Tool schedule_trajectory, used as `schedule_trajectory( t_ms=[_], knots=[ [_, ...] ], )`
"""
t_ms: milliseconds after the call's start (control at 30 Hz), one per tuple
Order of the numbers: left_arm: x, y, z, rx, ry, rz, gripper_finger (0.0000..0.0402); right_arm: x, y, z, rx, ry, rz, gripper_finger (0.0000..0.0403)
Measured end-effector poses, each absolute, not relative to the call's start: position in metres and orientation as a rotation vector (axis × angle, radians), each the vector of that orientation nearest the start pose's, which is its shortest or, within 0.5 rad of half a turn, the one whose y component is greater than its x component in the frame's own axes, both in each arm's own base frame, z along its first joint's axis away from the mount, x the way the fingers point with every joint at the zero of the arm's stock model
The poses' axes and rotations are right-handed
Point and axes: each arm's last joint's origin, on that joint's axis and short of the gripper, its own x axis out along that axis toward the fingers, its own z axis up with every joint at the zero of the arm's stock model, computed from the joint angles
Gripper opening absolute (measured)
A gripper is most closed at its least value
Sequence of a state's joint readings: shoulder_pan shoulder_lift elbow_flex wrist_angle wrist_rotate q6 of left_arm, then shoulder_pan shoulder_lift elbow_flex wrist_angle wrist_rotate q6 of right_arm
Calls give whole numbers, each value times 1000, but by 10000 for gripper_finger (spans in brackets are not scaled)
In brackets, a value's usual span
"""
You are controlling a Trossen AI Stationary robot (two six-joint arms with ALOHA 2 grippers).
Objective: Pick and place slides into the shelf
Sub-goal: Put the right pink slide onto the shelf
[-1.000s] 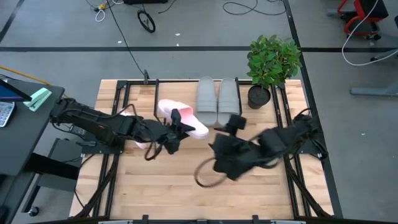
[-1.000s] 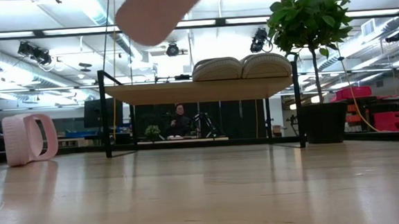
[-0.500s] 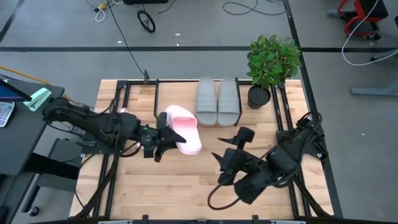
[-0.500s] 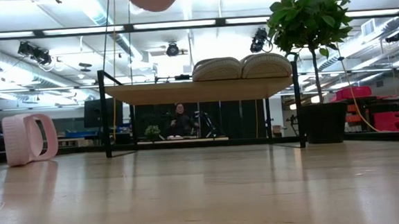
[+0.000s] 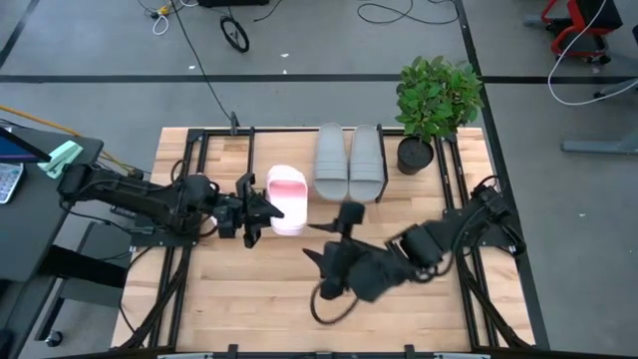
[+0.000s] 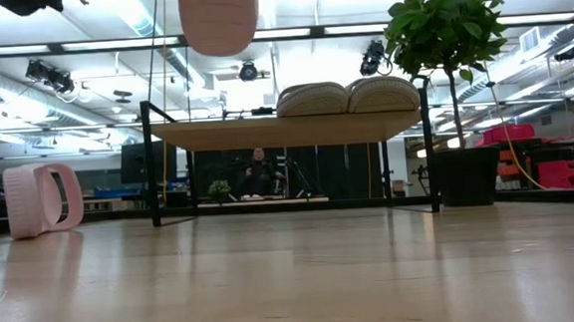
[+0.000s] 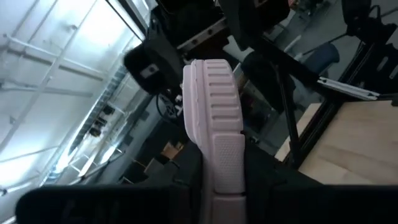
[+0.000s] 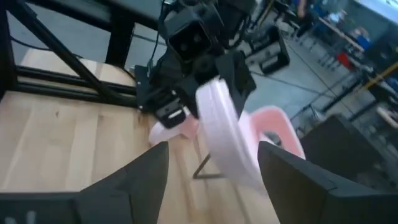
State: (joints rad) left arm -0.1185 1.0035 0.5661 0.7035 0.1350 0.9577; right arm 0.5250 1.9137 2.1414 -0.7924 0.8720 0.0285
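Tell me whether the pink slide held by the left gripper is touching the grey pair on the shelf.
Apart. In the high view, bare shelf board shows between the pink slide and the nearest grey slide; the low view shows it hanging above shelf level.

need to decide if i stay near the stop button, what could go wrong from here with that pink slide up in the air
1. The left tool holds the raised pink slide by one end only, so it might slip or swing.
2. The grey slides already fill the shelf beside the free spot; a skewed placement could nudge them.
3. The right tool hangs open near the left arm's path; they might clash.
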Motion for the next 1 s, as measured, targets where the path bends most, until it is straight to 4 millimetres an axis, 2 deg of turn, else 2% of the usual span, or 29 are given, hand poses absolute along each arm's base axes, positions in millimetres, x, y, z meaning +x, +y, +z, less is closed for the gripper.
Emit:
schedule_trajectory(
  t_ms=[133,267,533,800,900,1000],
  knots=[
    [219,-23,298,947,-320,-97,80,378,163,422,-353,435,-291,249],
    [220,-17,295,948,-277,-85,80,384,146,421,-401,466,-312,248],
    [221,3,292,944,-263,-135,79,388,144,416,-547,507,-278,248],
    [219,18,293,948,-279,-150,79,406,131,390,-645,635,-290,248],
    [218,21,294,953,-289,-156,79,412,129,384,-715,651,-315,248],
    [218,24,294,949,-283,-151,79,414,125,384,-713,651,-329,248]
  ],
)
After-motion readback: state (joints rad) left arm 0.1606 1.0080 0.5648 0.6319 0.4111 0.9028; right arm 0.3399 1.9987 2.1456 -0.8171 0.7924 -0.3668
